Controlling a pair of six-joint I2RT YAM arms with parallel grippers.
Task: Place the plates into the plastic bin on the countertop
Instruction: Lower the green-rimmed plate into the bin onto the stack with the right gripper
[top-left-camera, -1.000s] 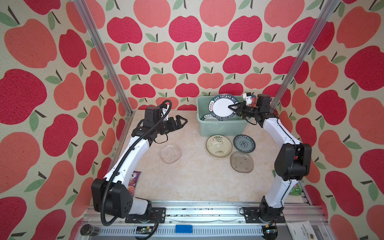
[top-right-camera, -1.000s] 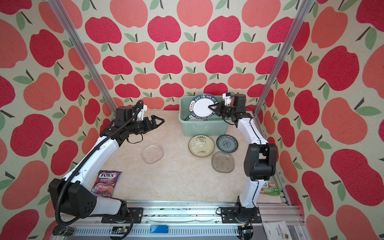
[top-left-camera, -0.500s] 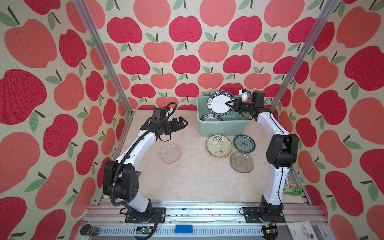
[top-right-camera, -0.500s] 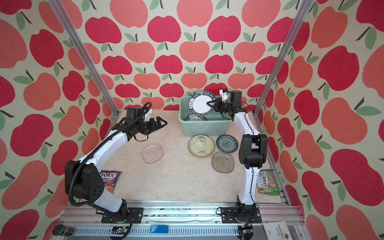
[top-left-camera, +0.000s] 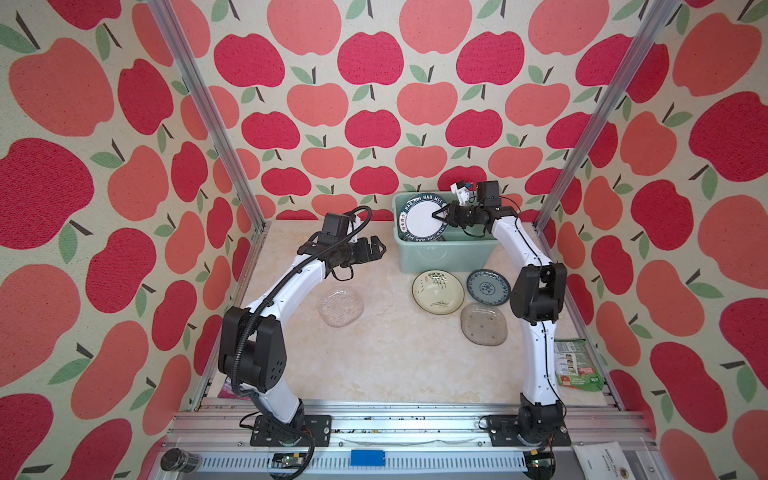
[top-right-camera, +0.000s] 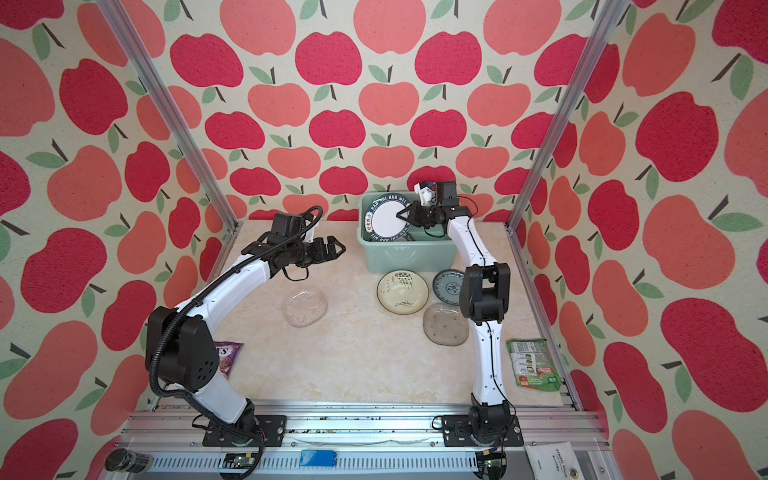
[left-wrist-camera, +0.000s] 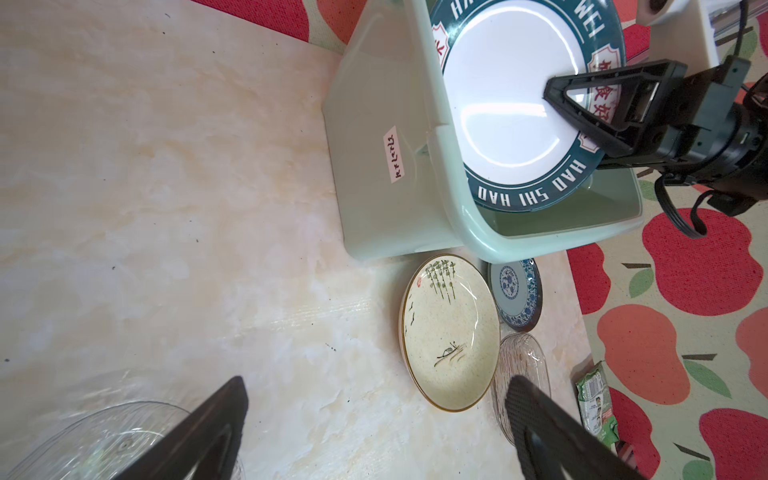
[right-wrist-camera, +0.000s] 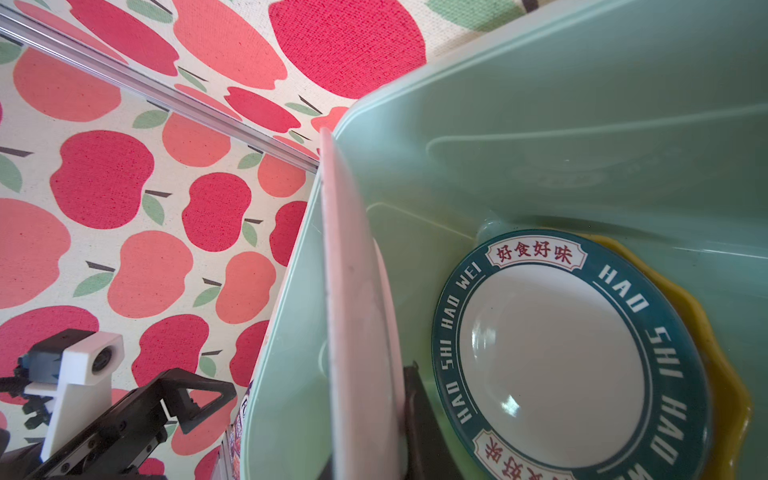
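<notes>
The right gripper is clamped on the rim of a lettered plate, white with a dark rim. It holds the plate steeply tilted, almost on edge, inside the plastic bin and near the bin's left wall in both top views. The bin stands at the back of the countertop, right of the middle. In the right wrist view a second lettered plate lies flat on the bin floor on top of a yellow plate. The held plate's lower edge is hidden there, so I cannot tell whether it touches anything below. The left gripper hangs above the countertop to the left of the bin, jaws wide apart and empty. A clear glass plate lies on the surface nearer the front. Just in front of the bin lies a cream floral plate, with a blue patterned plate just beside it on the right and a second glass plate in front of both. A green packet lies by the right rail, and a purple packet shows partly behind the left arm.
</notes>
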